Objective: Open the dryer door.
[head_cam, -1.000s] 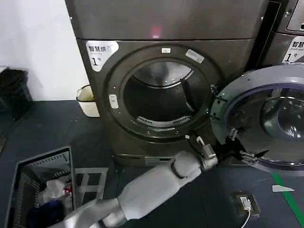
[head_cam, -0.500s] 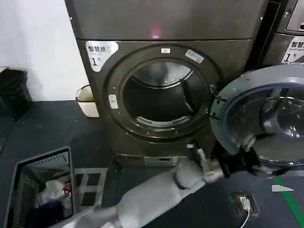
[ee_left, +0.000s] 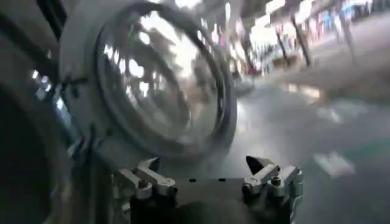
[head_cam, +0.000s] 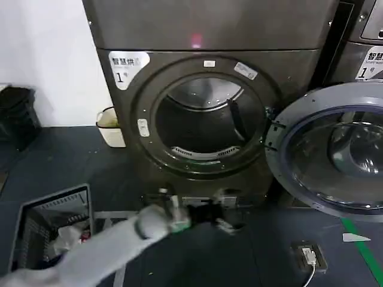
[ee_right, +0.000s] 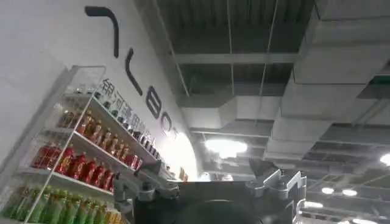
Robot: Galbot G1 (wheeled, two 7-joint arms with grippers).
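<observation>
Since a second ago the left gripper (head_cam: 210,216) has come away from the door (head_cam: 333,146) and swung back across the floor; it now hangs low in front of the dryer (head_cam: 203,101), just below the drum opening, well apart from the door's edge. Its fingers stand spread with nothing between them, as the left wrist view shows (ee_left: 207,176). The right gripper (ee_right: 210,182) is parked pointing up at a ceiling and a drinks shelf (ee_right: 67,158), its fingers likewise apart and empty.

The door stands swung wide to the dryer's right, hinged beside the opening, its grey inner face and domed glass turned toward the robot. By the look of it the task is done.

The door looks heavy and rigid: a thick ring around glass, swinging on one hinge. The ring's outer edge opposite the hinge is the sensible hold; the glass dome is smooth and likely slippery, and not a place to push hard.

Count: one open door, one dryer with a "1" label (head_cam: 124,67), one neighbouring machine (head_cam: 365,42) in part, one basket (head_cam: 51,230) at the lower left.
</observation>
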